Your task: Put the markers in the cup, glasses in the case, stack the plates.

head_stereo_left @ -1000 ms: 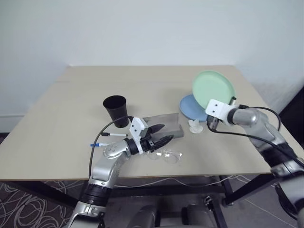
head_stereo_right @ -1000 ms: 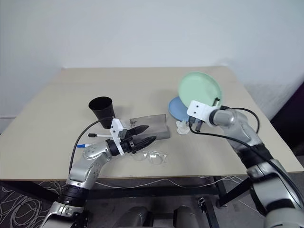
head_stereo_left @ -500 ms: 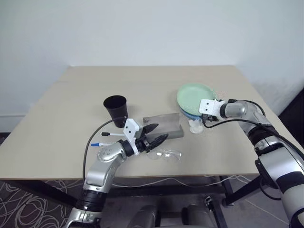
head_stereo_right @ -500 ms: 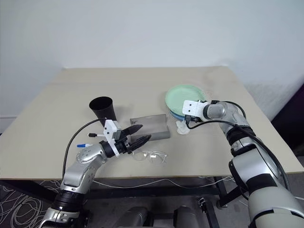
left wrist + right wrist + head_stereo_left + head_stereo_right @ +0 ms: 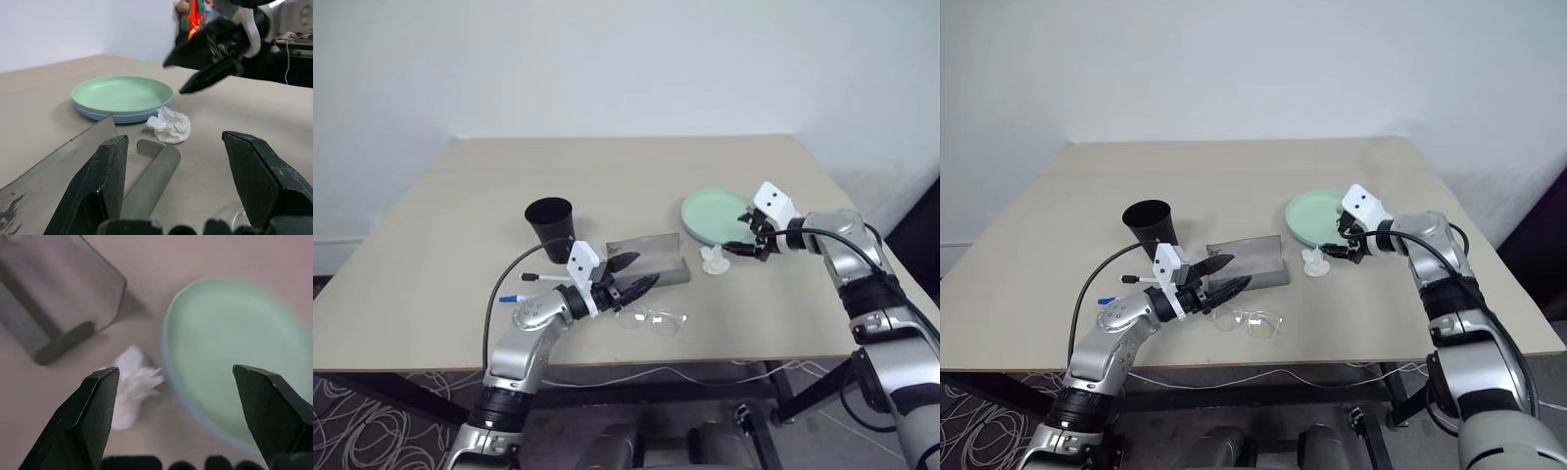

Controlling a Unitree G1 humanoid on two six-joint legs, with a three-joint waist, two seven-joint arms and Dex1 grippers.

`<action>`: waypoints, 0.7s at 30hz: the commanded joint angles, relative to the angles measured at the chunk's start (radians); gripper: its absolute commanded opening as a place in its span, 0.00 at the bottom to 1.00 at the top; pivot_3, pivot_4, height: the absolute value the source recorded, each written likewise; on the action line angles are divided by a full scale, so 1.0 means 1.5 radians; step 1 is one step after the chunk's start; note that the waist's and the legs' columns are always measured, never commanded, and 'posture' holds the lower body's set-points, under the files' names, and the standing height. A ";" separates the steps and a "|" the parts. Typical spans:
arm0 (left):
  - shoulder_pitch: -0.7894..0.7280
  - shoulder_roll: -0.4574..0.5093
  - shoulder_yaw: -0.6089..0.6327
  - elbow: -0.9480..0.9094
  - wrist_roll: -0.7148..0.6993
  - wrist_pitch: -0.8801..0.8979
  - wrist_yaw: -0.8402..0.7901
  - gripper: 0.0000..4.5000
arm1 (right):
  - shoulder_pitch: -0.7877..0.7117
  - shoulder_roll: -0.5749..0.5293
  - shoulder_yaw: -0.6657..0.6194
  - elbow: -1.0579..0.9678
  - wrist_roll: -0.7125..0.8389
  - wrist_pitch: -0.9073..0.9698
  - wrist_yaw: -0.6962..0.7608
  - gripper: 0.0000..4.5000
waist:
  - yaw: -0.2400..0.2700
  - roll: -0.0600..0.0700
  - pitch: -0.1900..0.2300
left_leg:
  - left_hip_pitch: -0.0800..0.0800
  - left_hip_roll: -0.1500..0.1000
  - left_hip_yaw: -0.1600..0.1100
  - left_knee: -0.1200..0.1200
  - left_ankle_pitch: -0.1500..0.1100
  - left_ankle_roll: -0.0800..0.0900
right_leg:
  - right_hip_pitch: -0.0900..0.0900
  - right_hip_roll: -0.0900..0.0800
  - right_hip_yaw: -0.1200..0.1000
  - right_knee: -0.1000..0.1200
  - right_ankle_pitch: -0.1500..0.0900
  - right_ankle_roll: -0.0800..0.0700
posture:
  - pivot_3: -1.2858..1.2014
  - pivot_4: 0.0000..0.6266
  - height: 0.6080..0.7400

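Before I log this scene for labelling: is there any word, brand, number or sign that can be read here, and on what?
None can be read: the cup, case, green plate, markers and glasses bear no legible print in these views.

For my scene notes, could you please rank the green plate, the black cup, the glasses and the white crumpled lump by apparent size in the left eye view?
1. green plate
2. black cup and glasses, too alike to rank
3. white crumpled lump
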 commanded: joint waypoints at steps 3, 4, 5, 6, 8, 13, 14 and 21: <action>-0.024 0.013 0.019 0.000 -0.007 -0.004 -0.013 0.72 | 0.016 0.037 -0.040 -0.066 0.045 0.125 -0.048 0.89 | -0.001 0.000 0.000 | 0.000 0.000 0.000 0.000 0.000 0.000 | 0.000 0.000 0.000 0.000 0.000 0.000 | 0.52 0.00 1.00; -0.024 0.016 0.021 0.000 -0.007 -0.004 -0.014 0.72 | 0.020 0.044 -0.040 -0.071 0.047 0.134 -0.053 0.89 | 0.000 0.000 0.000 | 0.000 0.000 0.000 0.000 0.000 0.000 | 0.000 0.000 0.000 0.000 0.000 0.000 | 0.52 0.00 1.00; -0.024 0.018 0.022 0.000 -0.008 -0.003 -0.015 0.72 | 0.024 0.049 -0.039 -0.075 0.049 0.139 -0.056 0.89 | 0.000 0.000 0.000 | 0.000 0.000 0.000 0.000 0.000 0.000 | 0.000 0.000 0.000 0.000 0.000 0.000 | 0.52 0.00 1.00; -0.024 0.020 0.023 -0.001 -0.009 -0.002 -0.016 0.72 | 0.028 0.056 -0.036 -0.076 0.052 0.144 -0.061 0.89 | 0.000 0.000 0.000 | 0.000 0.000 0.000 0.000 0.000 0.000 | 0.000 0.000 0.000 0.000 0.000 0.000 | 0.52 0.00 1.00; -0.022 0.024 0.023 -0.004 -0.011 0.001 -0.016 0.72 | 0.029 0.070 -0.031 -0.069 0.049 0.142 -0.076 0.89 | 0.000 0.000 0.000 | 0.000 0.000 0.000 0.000 0.000 0.000 | 0.000 0.000 0.000 0.000 0.000 0.000 | 0.52 0.00 1.00; -0.017 0.026 0.023 -0.016 -0.012 0.009 -0.013 0.72 | 0.023 0.094 -0.013 -0.022 0.027 0.116 -0.114 0.89 | 0.000 0.000 0.000 | 0.000 0.000 0.000 0.000 0.000 0.000 | 0.000 0.000 0.000 0.000 0.001 0.000 | 0.52 0.00 1.00; -0.017 0.026 0.023 -0.017 -0.011 0.010 -0.012 0.72 | 0.023 0.095 -0.009 -0.018 0.025 0.112 -0.116 0.89 | 0.000 0.000 0.000 | 0.000 0.000 0.000 0.000 0.000 0.000 | 0.000 0.000 0.000 0.000 0.001 0.000 | 0.52 0.00 1.00; -0.008 0.027 0.027 -0.027 -0.010 0.015 -0.007 0.72 | 0.029 0.089 0.013 -0.001 0.006 0.079 -0.122 0.53 | -0.001 0.000 0.000 | 0.000 0.000 0.000 0.000 0.000 0.000 | 0.000 0.000 0.000 0.000 0.001 0.000 | 0.52 0.00 1.00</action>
